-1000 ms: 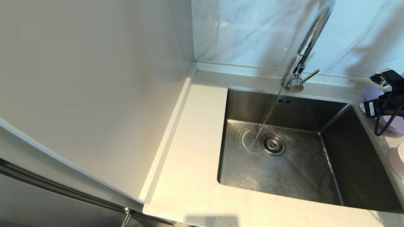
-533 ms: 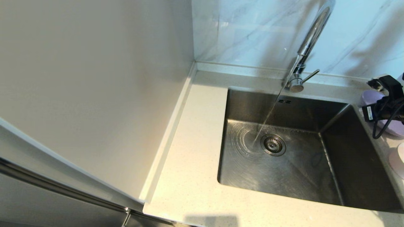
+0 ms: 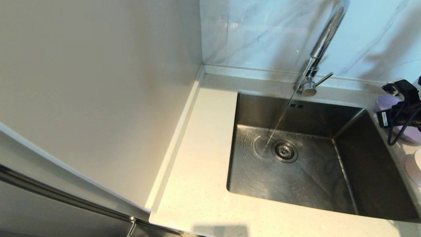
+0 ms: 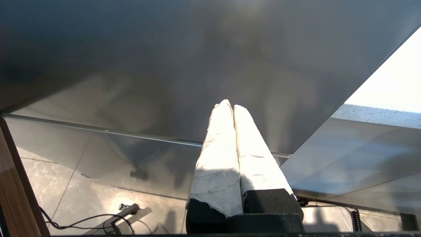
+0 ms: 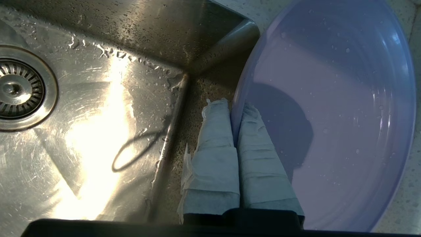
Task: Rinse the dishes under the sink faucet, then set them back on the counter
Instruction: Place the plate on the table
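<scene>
Water runs from the chrome sink faucet (image 3: 324,36) into the steel sink (image 3: 361,171), landing beside the drain strainer (image 3: 284,151). At the sink's right rim my right gripper (image 5: 234,110) is shut on the near rim of the lilac plate (image 5: 345,115), one finger inside it and one outside. Water drops dot the plate. In the head view the plate (image 3: 409,134) sits over the counter (image 3: 204,164), half hidden by my right wrist (image 3: 399,113). The pale pink bowl (image 3: 415,166) shows at the right edge. My left gripper (image 4: 229,107) is shut on nothing, parked higher than the counter.
The faucet's side lever (image 3: 323,80) points right. A grey cabinet panel (image 3: 98,82) rises on the left of the counter. White marble-veined wall tiles (image 3: 256,33) stand behind the sink. A black cable (image 3: 396,131) hangs from my right wrist.
My right gripper moved the plate slightly down and to the left over the counter a second ago, then held nearly still. The water keeps running.
</scene>
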